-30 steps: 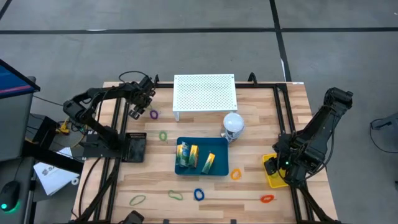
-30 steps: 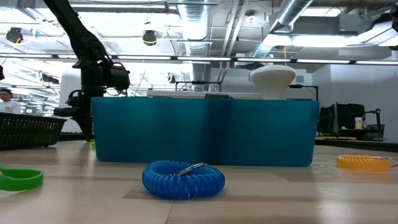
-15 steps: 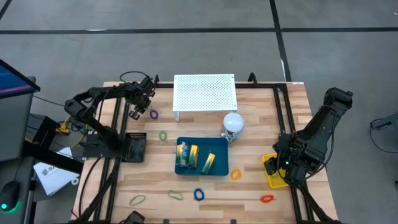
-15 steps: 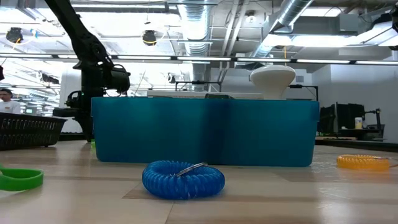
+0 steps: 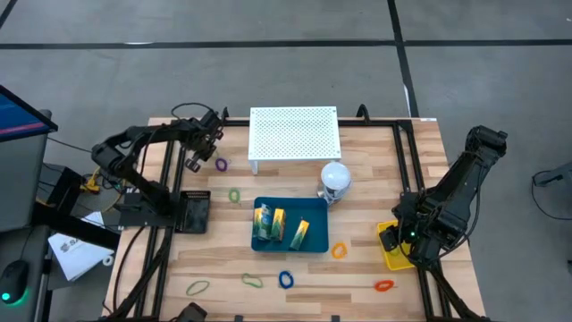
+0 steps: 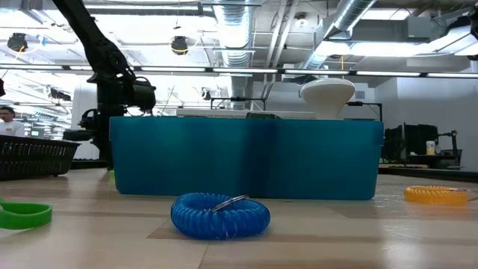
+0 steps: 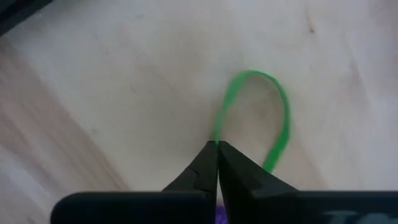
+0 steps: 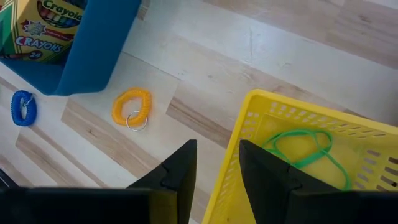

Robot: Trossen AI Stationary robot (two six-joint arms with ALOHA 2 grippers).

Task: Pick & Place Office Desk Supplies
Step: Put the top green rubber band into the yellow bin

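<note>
Trouble loomed at the far-left corner of the table, where the left gripper hung just beside the purple loop. Its wrist view showed the fingers pressed tip to tip with a sliver of purple between them, yet whether they truly held that loop, I could not tell. A green loop lay on the wood beyond. A pinch that thin could have let the loop slip free on any lift. At the right edge the right gripper waited, parted and empty, over the yellow basket. Crayon box sat in the blue bin mid-table.
</note>
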